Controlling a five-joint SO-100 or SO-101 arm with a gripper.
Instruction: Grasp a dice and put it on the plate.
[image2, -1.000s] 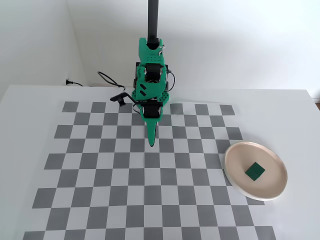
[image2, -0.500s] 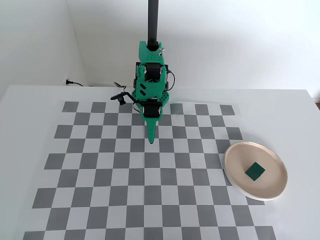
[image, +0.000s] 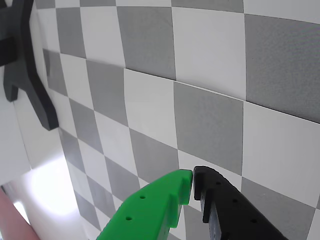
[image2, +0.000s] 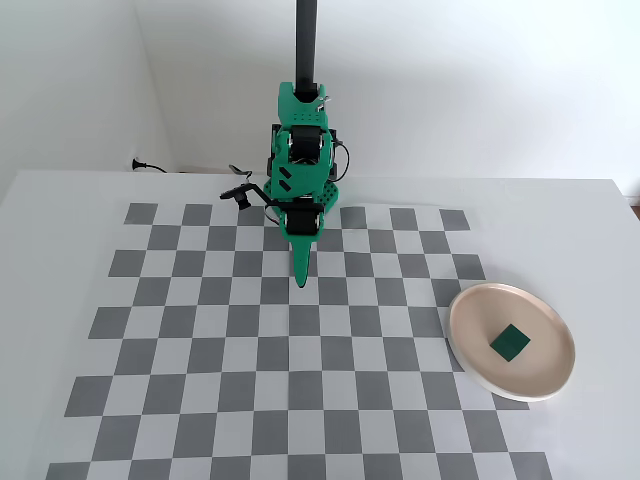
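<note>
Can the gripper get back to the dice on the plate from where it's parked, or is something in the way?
Probably yes. The dice lies alone in the plate, and only bare checkerboard lies between it and the shut gripper. Whether the arm stretches that far can't be told.

Even, bright diffuse light in the fixed view, sharp, shadows faint. Wrist view: checkerboard mat (image: 150, 100) lines bow from lens distortion, blown-out glare patch at lower left, near gripper (image: 193, 181) fingers slightly soft.

Dice (image2: 510, 343) lies in the plate (image2: 470, 350), lower right of frame; arm (image2: 302, 190) stands upper centre on the tabletop (image2: 60, 210).
</note>
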